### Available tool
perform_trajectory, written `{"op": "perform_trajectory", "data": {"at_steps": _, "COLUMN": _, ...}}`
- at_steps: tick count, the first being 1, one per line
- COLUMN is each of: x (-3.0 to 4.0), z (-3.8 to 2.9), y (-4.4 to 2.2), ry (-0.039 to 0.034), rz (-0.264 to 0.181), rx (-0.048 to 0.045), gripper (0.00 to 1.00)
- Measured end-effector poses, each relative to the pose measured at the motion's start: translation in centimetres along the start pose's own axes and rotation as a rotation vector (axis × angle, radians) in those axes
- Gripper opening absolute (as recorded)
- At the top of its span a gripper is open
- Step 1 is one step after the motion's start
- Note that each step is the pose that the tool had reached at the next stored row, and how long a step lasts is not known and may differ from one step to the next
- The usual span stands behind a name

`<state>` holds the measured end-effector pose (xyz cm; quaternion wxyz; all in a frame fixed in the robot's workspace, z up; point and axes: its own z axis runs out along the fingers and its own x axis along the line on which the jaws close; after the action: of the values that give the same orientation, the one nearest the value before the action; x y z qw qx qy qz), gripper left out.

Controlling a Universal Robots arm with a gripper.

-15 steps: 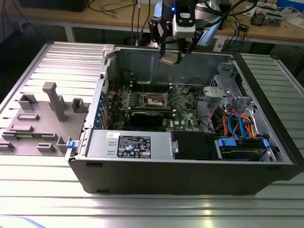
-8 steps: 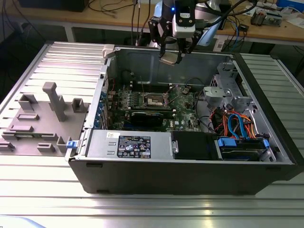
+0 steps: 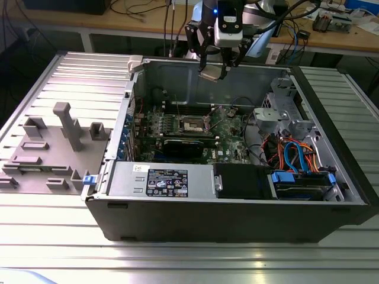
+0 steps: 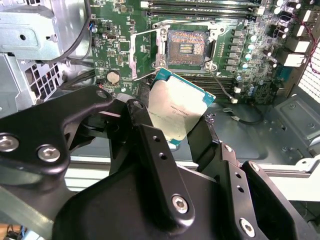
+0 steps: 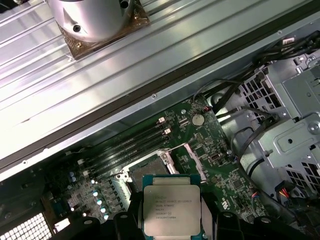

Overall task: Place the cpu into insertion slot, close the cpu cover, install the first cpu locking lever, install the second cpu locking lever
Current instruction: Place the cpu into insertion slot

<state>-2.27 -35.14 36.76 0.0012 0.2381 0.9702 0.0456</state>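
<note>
My gripper (image 3: 214, 71) hangs above the back wall of the open computer case, shut on the cpu (image 3: 212, 73). In both wrist views the cpu (image 4: 177, 114) (image 5: 171, 210) shows its silver-grey top, pinched at two opposite edges by the black fingers (image 4: 145, 125). The insertion slot (image 3: 194, 125) (image 4: 187, 47) lies open and bare on the green board, well below the cpu. In the first wrist view the slot (image 5: 147, 172) is partly behind the chip. The cpu cover (image 4: 136, 55) (image 5: 194, 159) is swung up beside the slot.
A black graphics card (image 3: 188, 145) lies just in front of the slot, memory slots (image 4: 200, 5) behind it. A metal drive cage (image 3: 284, 112) and orange and blue cables (image 3: 293, 157) fill the case at the exterior view's right. A grey fixture tray (image 3: 53, 148) stands outside at its left.
</note>
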Motion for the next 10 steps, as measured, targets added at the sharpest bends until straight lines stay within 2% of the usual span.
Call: {"op": "perform_trajectory", "data": {"at_steps": 10, "x": 0.00, "z": 0.00, "y": 0.00, "ry": -0.0004, "rz": 0.004, "rx": 0.0000, "gripper": 0.54}}
